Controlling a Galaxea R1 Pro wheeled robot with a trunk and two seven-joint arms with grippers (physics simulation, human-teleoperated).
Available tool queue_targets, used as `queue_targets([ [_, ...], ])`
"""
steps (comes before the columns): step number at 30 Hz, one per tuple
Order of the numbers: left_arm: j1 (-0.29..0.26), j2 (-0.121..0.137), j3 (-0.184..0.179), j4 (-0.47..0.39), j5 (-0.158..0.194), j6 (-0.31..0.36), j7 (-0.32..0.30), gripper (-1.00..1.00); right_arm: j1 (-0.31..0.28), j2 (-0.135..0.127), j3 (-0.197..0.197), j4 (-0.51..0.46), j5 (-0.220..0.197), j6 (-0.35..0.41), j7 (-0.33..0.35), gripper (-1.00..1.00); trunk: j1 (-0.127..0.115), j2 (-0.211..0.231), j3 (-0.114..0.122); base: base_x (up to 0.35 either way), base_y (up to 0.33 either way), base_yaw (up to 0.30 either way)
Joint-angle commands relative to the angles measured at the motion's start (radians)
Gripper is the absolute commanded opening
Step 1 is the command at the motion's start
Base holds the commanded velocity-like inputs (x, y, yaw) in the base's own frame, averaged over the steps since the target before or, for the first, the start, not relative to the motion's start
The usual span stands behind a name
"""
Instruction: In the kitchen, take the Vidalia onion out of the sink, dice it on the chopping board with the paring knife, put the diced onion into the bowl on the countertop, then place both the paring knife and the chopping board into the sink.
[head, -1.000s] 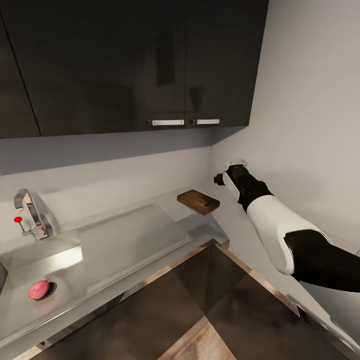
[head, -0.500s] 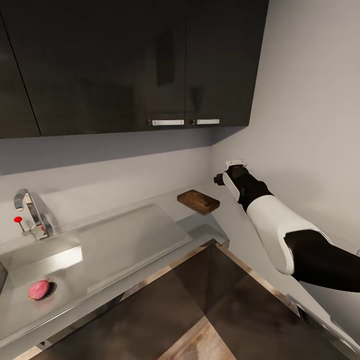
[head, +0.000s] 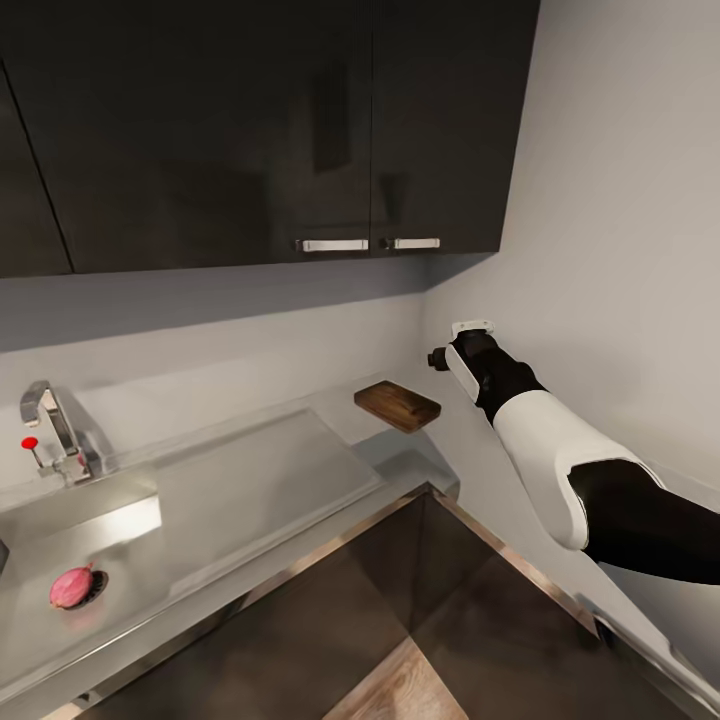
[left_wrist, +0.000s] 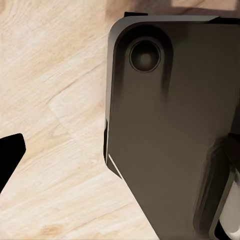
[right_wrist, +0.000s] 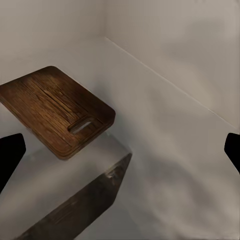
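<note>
Onion (head: 71, 587) sits on the sink (head: 120, 520) drain, well apart from the chopping board (head: 397, 404) in the corner, where the right gripper (right_wrist: 120, 147) hovers with fingers spread, so I'd swing toward the sink first

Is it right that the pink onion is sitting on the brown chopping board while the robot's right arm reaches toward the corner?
Not quite. The onion is down in the sink, by the drain, as the head view shows. The brown chopping board has nothing on it. The rest holds: the right arm does reach toward the corner.
</note>
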Motion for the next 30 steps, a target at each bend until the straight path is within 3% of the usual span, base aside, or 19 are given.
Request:
queue_targets([
  [1,-0.002,0.001,0.008,0.005,-0.01,-0.008,0.005,1.0,-0.001,-0.001,0.007,-0.001,-0.006,0.005,-0.006,1.0,0.0,-0.001,-0.001,0.109,0.0,0.0],
  [13,-0.002,0.0,0.008,0.006,-0.01,-0.008,0.005,1.0,-0.001,0.001,0.007,-0.001,-0.006,0.005,-0.007,1.0,0.0,-0.001,-0.001,0.165,-0.008,0.0],
  [30,-0.002,0.001,0.009,0.006,-0.01,-0.008,0.005,1.0,-0.001,0.009,0.007,0.008,-0.006,0.005,-0.008,1.0,0.0,-0.001,-0.001,0.236,-0.124,0.0],
])
